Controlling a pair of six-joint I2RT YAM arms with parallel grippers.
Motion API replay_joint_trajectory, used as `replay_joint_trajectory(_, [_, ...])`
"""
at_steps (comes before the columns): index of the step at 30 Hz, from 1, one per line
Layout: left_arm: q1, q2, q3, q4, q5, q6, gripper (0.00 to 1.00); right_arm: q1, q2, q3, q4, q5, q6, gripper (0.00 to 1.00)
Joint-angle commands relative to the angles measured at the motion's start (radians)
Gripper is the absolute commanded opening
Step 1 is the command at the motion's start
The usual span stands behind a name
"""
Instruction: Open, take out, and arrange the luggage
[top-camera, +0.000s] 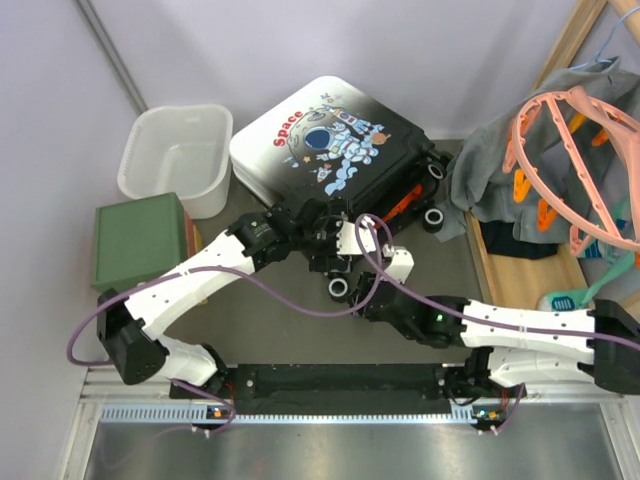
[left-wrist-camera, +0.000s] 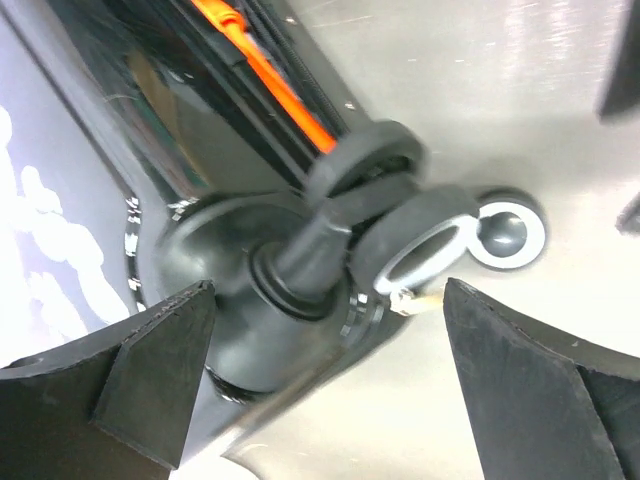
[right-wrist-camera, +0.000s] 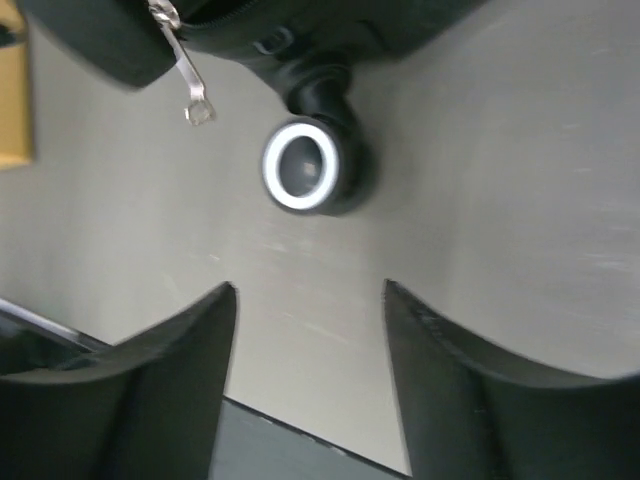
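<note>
On the grey bench (top-camera: 450, 270) the luggage (top-camera: 330, 135) lies print-up at upper centre. The left end effector (left-wrist-camera: 328, 295) gapes open, a caster (left-wrist-camera: 300, 260) between its fingers. The right end effector (right-wrist-camera: 310, 290) stands open and empty below a wheel (right-wrist-camera: 300, 165).

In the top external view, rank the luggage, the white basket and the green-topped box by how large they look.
1. luggage, clearly largest.
2. white basket.
3. green-topped box, only slightly smaller than the basket, so it is a close call.
</note>
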Motion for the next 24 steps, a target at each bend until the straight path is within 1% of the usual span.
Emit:
replay_joint_trajectory(1, [0.036,-0.066,0.052,-0.109,0.041,-0.151,0.99,0.013,-0.092,0.080,-0.231,0.093,-0.159,0.65])
replay_joint_trajectory(2, [0.042,-0.076,0.052,-0.115,0.049,-0.165,0.99,0.012,-0.120,0.094,-0.250,0.101,-0.181,0.66])
replay_joint_trajectory(3, [0.051,-0.088,0.053,-0.122,0.061,-0.188,0.99,0.012,-0.133,0.108,-0.264,0.109,-0.208,0.70])
replay_joint_trajectory(4, [0.066,-0.114,0.061,-0.130,0.095,-0.200,0.99,0.012,-0.147,0.135,-0.287,0.116,-0.269,0.71])
replay_joint_trajectory(5, [0.116,-0.131,0.064,-0.132,0.132,-0.218,0.99,0.013,-0.175,0.151,-0.294,0.121,-0.299,0.75])
replay_joint_trajectory(6, [0.147,-0.146,0.070,-0.141,0.170,-0.232,0.99,0.012,-0.186,0.166,-0.307,0.126,-0.326,0.82])
replay_joint_trajectory(7, [0.178,-0.172,0.078,-0.159,0.205,-0.235,0.99,0.007,-0.198,0.198,-0.322,0.132,-0.384,0.84])
replay_joint_trajectory(8, [0.233,-0.184,0.085,-0.185,0.253,-0.243,0.99,0.003,-0.209,0.217,-0.328,0.129,-0.414,0.86])
replay_joint_trajectory(9, [0.259,-0.194,0.085,-0.194,0.261,-0.275,0.99,0.000,-0.224,0.235,-0.328,0.126,-0.440,0.87])
replay_joint_trajectory(10, [0.287,-0.213,0.069,-0.198,0.262,-0.297,0.99,-0.010,-0.229,0.273,-0.327,0.118,-0.492,0.90])
replay_joint_trajectory(11, [0.343,-0.220,0.055,-0.187,0.241,-0.327,0.99,-0.016,-0.229,0.295,-0.319,0.109,-0.517,0.92])
replay_joint_trajectory(12, [0.376,-0.226,0.040,-0.187,0.223,-0.403,0.99,-0.026,-0.214,0.318,-0.311,0.075,-0.543,0.93])
replay_joint_trajectory(13, [0.407,-0.220,0.017,-0.197,0.206,-0.442,0.96,-0.057,-0.198,0.365,-0.305,0.049,-0.584,0.93])
replay_joint_trajectory(14, [0.468,-0.205,0.010,-0.255,0.195,-0.474,0.93,-0.085,-0.175,0.391,-0.301,0.012,-0.601,0.94])
replay_joint_trajectory(15, [0.505,-0.185,0.007,-0.283,0.230,-0.510,0.89,-0.111,-0.149,0.420,-0.305,-0.032,-0.612,0.95])
replay_joint_trajectory(16, [0.538,-0.142,-0.008,-0.306,0.256,-0.528,0.84,-0.170,-0.081,0.485,-0.316,-0.117,-0.623,0.96])
replay_joint_trajectory(17, [0.592,-0.125,-0.017,-0.313,0.290,-0.553,0.77,-0.192,-0.046,0.517,-0.333,-0.149,-0.629,0.96])
replay_joint_trajectory(18, [0.603,-0.097,-0.019,-0.316,0.333,-0.551,0.75,-0.209,-0.017,0.546,-0.330,-0.181,-0.639,0.98])
replay_joint_trajectory(19, [0.603,-0.099,-0.051,-0.288,0.347,-0.542,0.72,-0.223,0.033,0.589,-0.328,-0.180,-0.658,0.98])
replay_joint_trajectory(20, [0.603,-0.106,-0.083,-0.240,0.348,-0.556,0.70,-0.249,0.050,0.606,-0.321,-0.189,-0.667,0.99])
replay_joint_trajectory(21, [0.603,-0.138,-0.120,-0.111,0.374,-0.597,0.71,-0.270,0.072,0.623,-0.314,-0.231,-0.670,0.99])
replay_joint_trajectory(22, [0.603,-0.155,-0.202,-0.052,0.397,-0.607,0.71,-0.290,0.087,0.655,-0.311,-0.261,-0.672,0.99])
replay_joint_trajectory(24, [0.597,-0.209,-0.288,0.083,0.431,-0.679,0.72,-0.318,0.145,0.683,-0.308,-0.305,-0.687,0.99])
